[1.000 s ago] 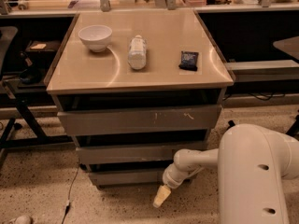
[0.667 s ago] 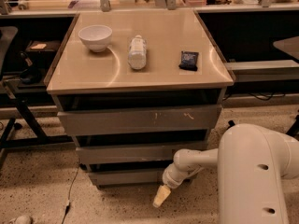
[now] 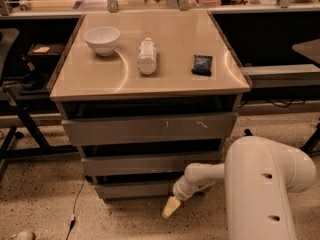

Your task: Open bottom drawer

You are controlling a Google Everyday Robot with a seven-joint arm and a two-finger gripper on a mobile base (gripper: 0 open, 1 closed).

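Observation:
The bottom drawer (image 3: 135, 188) is the lowest, narrowest grey metal front of three under the beige counter; it looks nearly flush with a dark gap above it. Above it are the middle front (image 3: 145, 164) and the widest top front (image 3: 150, 129) with pale scratch marks. My gripper (image 3: 170, 207) hangs from the white arm (image 3: 260, 184), low near the floor, just in front of and below the bottom drawer's right part. Its pale tip points down toward the floor.
On the counter (image 3: 150, 79) stand a white bowl (image 3: 102, 39), a lying white bottle (image 3: 147, 56) and a dark snack bag (image 3: 202, 64). A dark chair frame (image 3: 20, 119) stands left. A cable (image 3: 75, 204) lies on the speckled floor. A grey bench (image 3: 280, 74) is right.

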